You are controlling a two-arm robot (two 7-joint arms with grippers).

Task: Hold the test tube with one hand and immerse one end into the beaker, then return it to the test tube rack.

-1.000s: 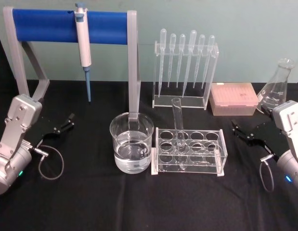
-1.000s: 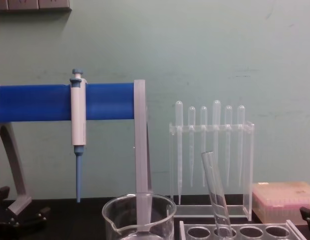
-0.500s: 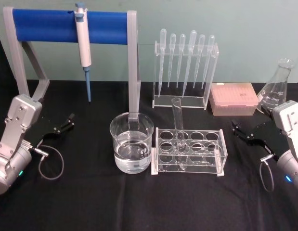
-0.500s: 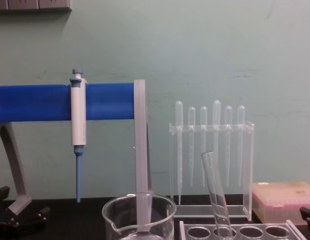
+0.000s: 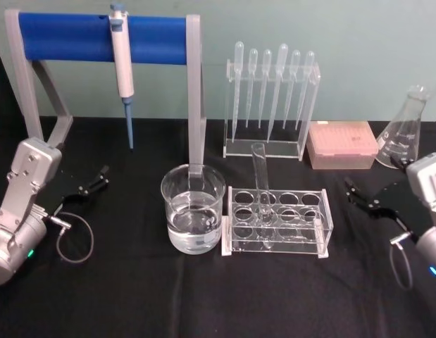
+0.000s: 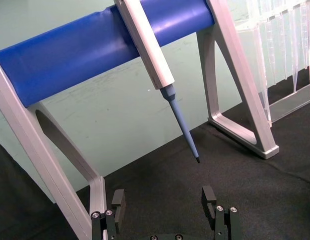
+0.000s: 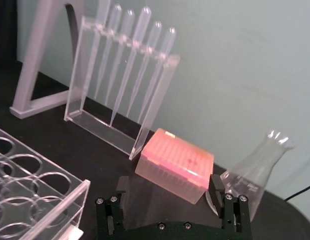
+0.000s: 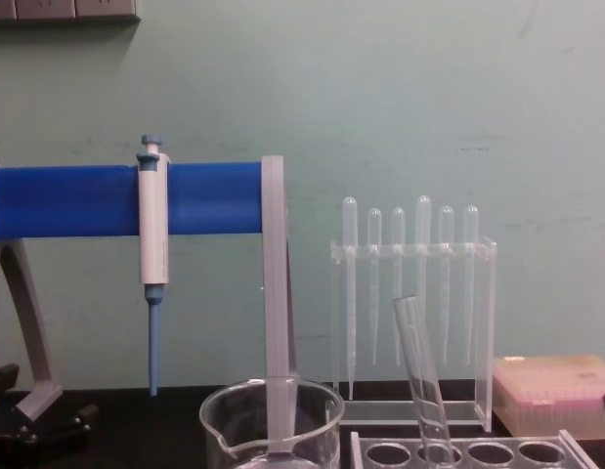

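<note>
Right gripper (image 5: 364, 201) off mouth-up, left-tilted test tube (image 5: 261, 189)

It was a laboratory: a black-covered bench (image 5: 133, 296) before a pale green wall (image 5: 358, 35) carried a pipettor (image 5: 121, 53) hung on a blue-barred stand (image 5: 70, 36), a rack of plastic pipettes (image 5: 270, 98), a conical flask (image 5: 404, 130), a pink tip box (image 5: 342, 144), a glass beaker (image 5: 177, 193) and a test tube rack (image 5: 322, 225).

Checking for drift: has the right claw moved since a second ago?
Yes. The right claw has shifted slightly right and back, away from the test tube rack.
</note>
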